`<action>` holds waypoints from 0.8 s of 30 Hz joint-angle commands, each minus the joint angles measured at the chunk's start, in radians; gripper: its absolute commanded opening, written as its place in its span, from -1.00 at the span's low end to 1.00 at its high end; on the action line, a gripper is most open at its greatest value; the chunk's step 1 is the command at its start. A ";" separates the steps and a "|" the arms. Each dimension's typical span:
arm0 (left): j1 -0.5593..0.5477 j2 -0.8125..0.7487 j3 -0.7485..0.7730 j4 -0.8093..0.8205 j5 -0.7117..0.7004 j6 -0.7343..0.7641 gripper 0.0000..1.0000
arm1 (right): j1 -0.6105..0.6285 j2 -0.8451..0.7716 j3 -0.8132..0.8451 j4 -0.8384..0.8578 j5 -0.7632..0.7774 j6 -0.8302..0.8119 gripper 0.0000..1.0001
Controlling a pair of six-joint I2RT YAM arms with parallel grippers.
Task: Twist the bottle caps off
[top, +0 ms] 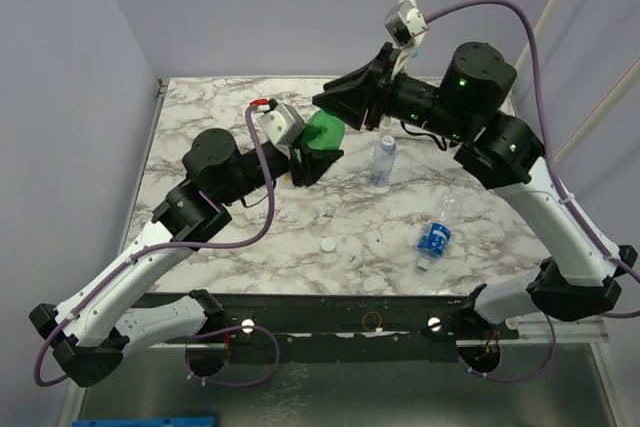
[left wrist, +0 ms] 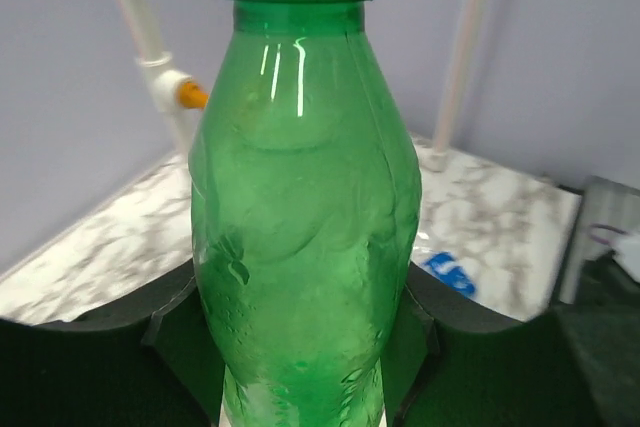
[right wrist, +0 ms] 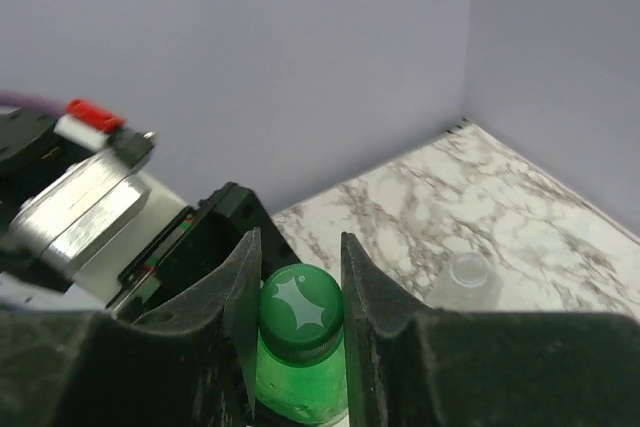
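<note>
**A:** Why are both arms on one bottle?

**B:** One braces, one turns. The left gripper (top: 306,161) is clamped round the belly of the green bottle (left wrist: 300,227), low down, so the neck is free. It holds the bottle upright above the middle of the table (top: 200,107). Its base is clear of the marble.

**A:** And the right?

**B:** The right gripper (right wrist: 298,292) reaches in from the side, jaws pinched shut on either side of the green cap (right wrist: 300,312). The cap looks fully seated on the neck, so I'd judge the twist hasn't started.

**A:** What could go wrong?

**B:** The green bottle is smooth and thin-walled. It may spin or buckle in the left grip if the cap is tight.

**A:** And the others?

**B:** A small bottle (top: 384,160) stands just right of the pair, and a blue-labelled bottle (top: 434,237) lies on its side nearer the bases. A white cap (top: 328,245) lies loose on the table — likely some of the work is done.
</note>
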 commanded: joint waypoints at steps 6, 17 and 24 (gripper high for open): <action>-0.003 -0.026 0.093 0.015 0.627 -0.259 -1.00 | 0.007 -0.112 -0.058 0.088 -0.683 -0.070 -0.99; -0.002 -0.022 0.091 -0.048 0.630 -0.166 -1.00 | 0.006 -0.140 -0.087 0.064 -0.573 -0.105 -0.21; -0.003 -0.016 0.046 -0.047 0.282 0.020 -1.00 | 0.006 -0.136 -0.064 0.092 -0.119 -0.079 0.93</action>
